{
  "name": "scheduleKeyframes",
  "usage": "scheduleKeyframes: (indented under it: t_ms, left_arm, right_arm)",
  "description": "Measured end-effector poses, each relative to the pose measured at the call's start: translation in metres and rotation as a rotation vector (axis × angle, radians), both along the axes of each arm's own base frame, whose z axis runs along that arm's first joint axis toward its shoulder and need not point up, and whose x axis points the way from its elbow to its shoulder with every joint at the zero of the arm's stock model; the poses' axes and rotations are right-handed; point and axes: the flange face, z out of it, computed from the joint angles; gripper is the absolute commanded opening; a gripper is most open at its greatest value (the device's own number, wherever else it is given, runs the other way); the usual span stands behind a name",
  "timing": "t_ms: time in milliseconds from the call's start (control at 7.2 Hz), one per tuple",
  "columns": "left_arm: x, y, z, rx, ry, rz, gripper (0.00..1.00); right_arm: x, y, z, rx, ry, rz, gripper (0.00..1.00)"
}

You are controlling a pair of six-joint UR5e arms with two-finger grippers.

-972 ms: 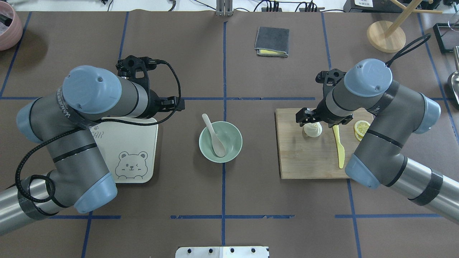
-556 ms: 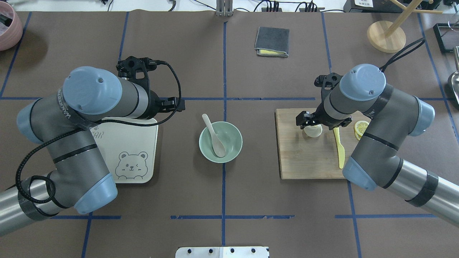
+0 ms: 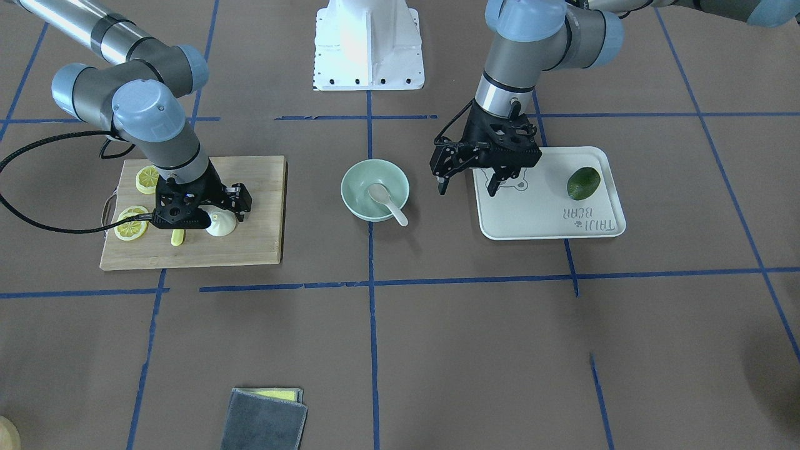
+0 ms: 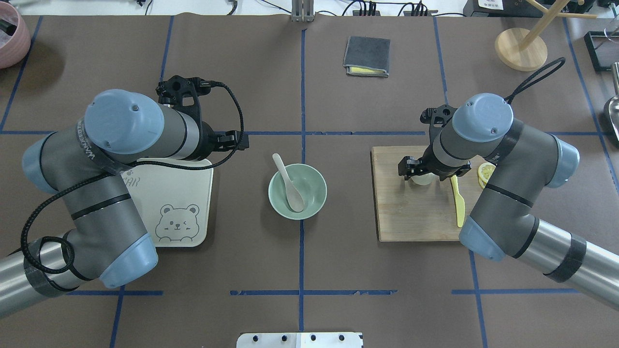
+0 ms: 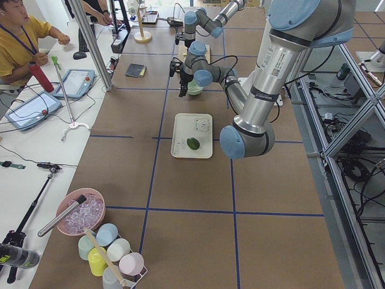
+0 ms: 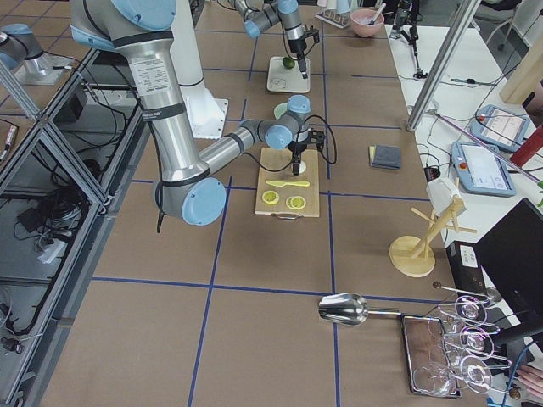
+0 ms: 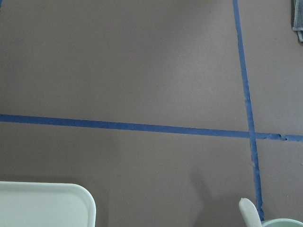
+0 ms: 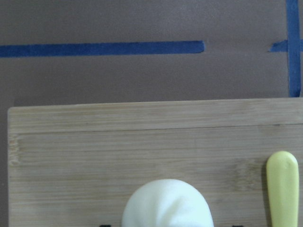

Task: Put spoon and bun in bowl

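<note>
Overhead frame: wooden cutting board (image 4: 416,217) right of centre; yellow plastic knife (image 4: 459,208) lies lengthwise along its right side; lemon slices (image 4: 485,171) just beside the knife, at the board's right edge; white bear-print tray (image 4: 184,193) left of centre; folded grey cloth (image 4: 366,55) with a yellow layer showing, upper centre; wooden stand (image 4: 520,48) upper right; pink pot (image 4: 7,41) in upper left corner; blue tape lines (image 4: 301,72) grid the brown table cover.
Front-facing frame: dark green fruit (image 3: 583,182) on the tray's upper right part.
</note>
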Motion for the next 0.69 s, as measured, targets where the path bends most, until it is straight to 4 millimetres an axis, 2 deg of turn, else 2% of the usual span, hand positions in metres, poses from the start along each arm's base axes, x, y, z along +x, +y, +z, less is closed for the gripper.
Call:
scheduleKeyframes:
  t_ms: [139, 417, 556, 694]
  left_arm:
    - [0.000, 0.000, 0.000, -0.001, 0.000, 0.000, 1.00]
    - [0.000, 0.000, 0.001, -0.001, -0.002, -0.002, 1.00]
    - [-0.001, -0.001, 0.001, 0.000, -0.001, -0.003, 1.00]
    - [-0.004, -0.001, -0.001, 0.002, 0.003, -0.005, 1.00]
  right_arm:
    - [0.000, 0.000, 0.001, 0.000, 0.001, -0.001, 0.39]
    - [0.000, 0.001, 0.000, 0.001, 0.000, -0.001, 0.39]
    - [0.001, -0.001, -0.008, 0.009, -0.011, 0.002, 0.39]
    - [0.003, -0.006, -0.028, 0.024, -0.036, 0.012, 0.40]
